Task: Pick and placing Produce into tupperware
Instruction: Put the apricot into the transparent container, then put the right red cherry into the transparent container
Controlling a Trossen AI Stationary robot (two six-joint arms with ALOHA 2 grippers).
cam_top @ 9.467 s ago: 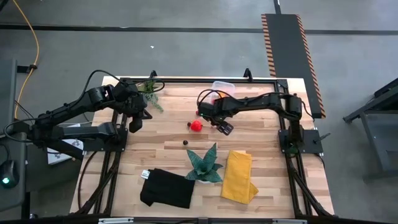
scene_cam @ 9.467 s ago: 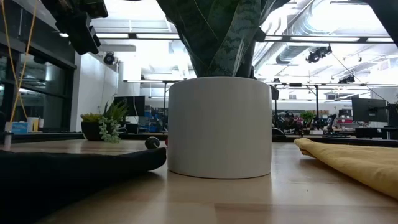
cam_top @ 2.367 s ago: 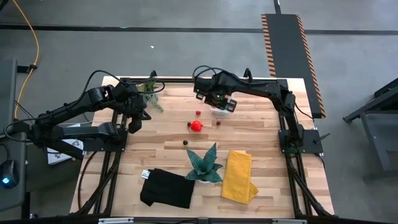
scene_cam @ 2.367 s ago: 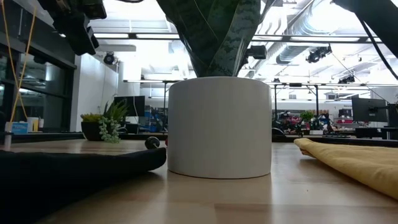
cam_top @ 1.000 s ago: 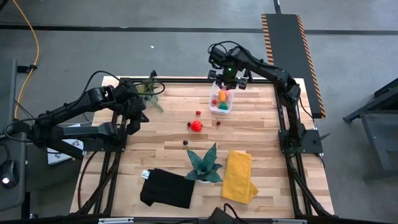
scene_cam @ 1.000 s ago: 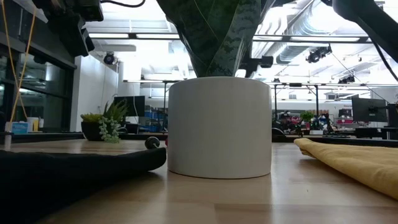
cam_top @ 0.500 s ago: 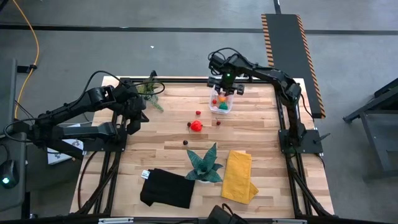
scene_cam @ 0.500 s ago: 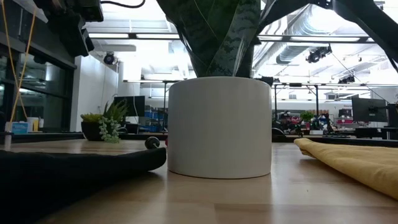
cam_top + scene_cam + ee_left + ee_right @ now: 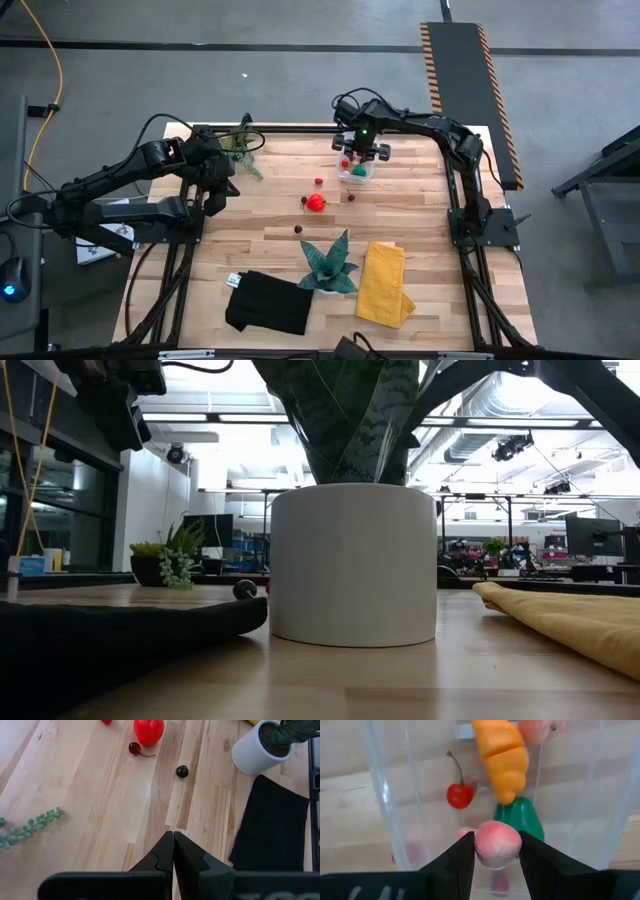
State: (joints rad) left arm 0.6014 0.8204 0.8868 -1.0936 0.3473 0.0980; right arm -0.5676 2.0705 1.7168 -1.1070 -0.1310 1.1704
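The clear tupperware (image 9: 358,172) stands at the table's far middle. In the right wrist view it holds an orange piece, a green pepper and a pink piece (image 9: 537,729). My right gripper (image 9: 360,152) points down over it, shut on a round pink fruit (image 9: 497,844). Loose on the wood lie a red tomato (image 9: 316,202), two small red pieces (image 9: 319,182) (image 9: 351,197) and a dark ball (image 9: 297,229). My left gripper (image 9: 173,836) waits shut above the table's far left, holding nothing. My right gripper pinches the round pink fruit by its two opposite sides (image 9: 479,845) between the two fingers. The fingers point down from above. The fruit is lifted clear, between the tub's clear walls (image 9: 395,820) and above the pieces inside.
A teal plant in a white pot (image 9: 328,265) stands near the front middle, with a folded yellow cloth (image 9: 384,283) to its right and a black cloth (image 9: 268,303) to its left. A small leafy plant (image 9: 240,145) sits at the far left edge.
My right gripper has moved from above the table's middle to above the tub's opening, and now holds the pink fruit between its fingers. The tub and the loose pieces have stayed where they were.
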